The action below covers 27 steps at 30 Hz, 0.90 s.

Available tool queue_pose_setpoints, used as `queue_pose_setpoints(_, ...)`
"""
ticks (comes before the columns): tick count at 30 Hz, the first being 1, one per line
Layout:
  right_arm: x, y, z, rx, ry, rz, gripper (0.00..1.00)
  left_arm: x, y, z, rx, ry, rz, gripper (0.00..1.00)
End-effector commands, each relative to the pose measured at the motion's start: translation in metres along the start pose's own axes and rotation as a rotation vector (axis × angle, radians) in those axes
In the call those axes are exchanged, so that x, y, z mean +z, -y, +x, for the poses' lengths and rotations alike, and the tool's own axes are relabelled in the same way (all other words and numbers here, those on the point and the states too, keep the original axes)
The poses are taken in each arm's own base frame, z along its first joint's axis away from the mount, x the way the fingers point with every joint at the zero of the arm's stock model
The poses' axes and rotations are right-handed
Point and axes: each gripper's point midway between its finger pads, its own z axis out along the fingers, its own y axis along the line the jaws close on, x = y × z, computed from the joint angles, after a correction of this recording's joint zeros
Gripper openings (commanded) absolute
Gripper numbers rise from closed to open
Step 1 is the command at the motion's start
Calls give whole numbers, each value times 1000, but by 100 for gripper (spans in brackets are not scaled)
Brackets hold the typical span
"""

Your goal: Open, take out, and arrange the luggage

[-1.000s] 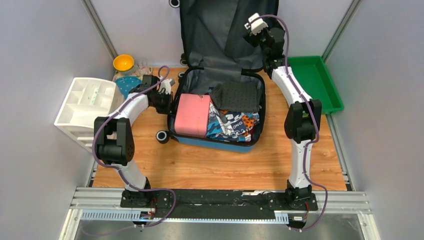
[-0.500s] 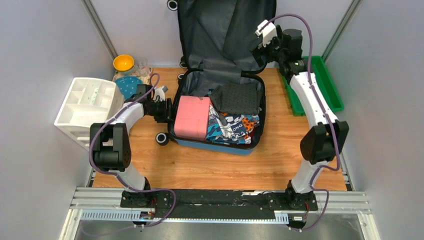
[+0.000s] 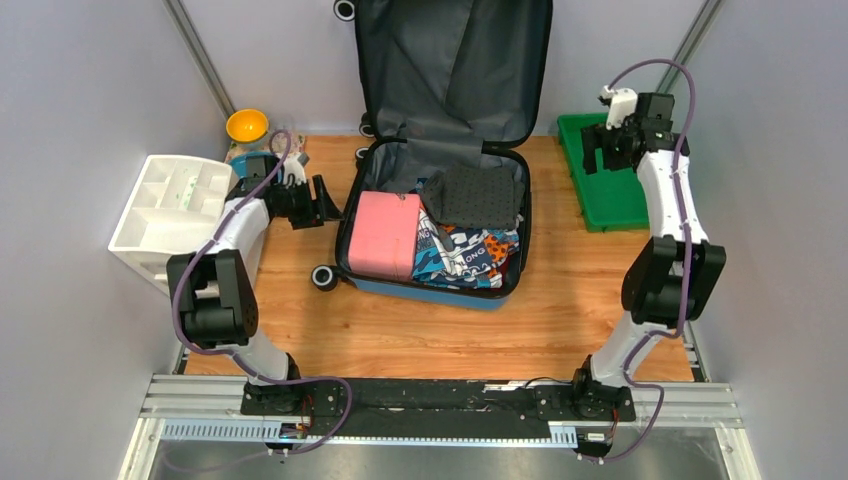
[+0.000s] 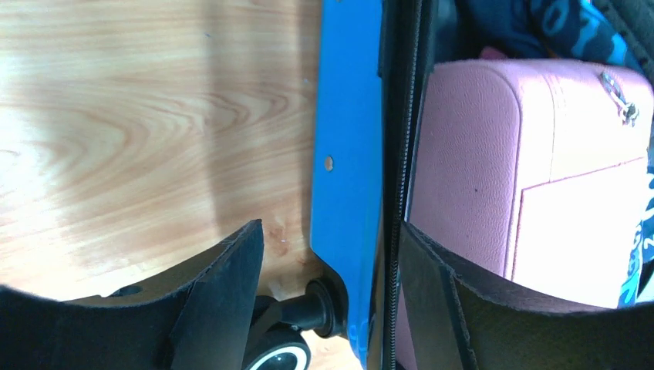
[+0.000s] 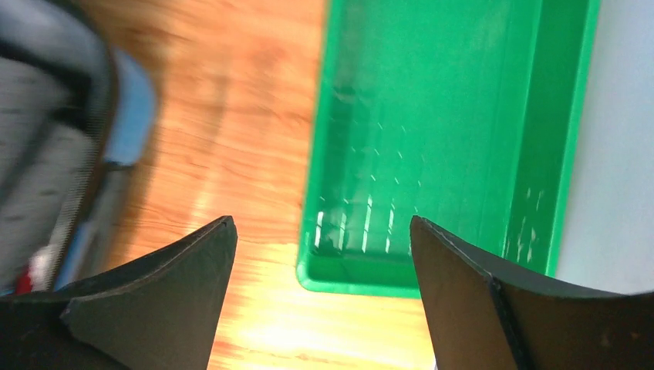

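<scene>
Luggage [image 3: 430, 289], bench [image 3: 420, 340] ctr, lid [image 3: 450, 70] upright at 12 o'clock; L tool [image 3: 325, 203] at its 9 o'clock wall, R tool [image 3: 603, 160] over green tray [image 3: 640, 200] at 2 o'clock, both agape, empty; risk: bumped lid drops shut.

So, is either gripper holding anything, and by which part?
Nothing: left gripper open beside the glossy blue hard-shell suitcase, right gripper open over the green plastic tray.

Top cam overhead, wrist cams close, L shares luggage [image 4: 347, 154]
</scene>
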Motion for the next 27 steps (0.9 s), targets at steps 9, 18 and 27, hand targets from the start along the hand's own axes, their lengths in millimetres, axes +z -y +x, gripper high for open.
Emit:
queue_pose_setpoints(9,85,28,76,191,-257,32,86,-48,32,-67,208,228,65,76)
queue_pose_setpoints(18,92,-12,146,334,-414,-53,53,-62,91,-63,501,258,246,70)
queue_pose_setpoints(27,35,-60,186,441,-459,-110,4,-21,148,-50,658,174,341,67)
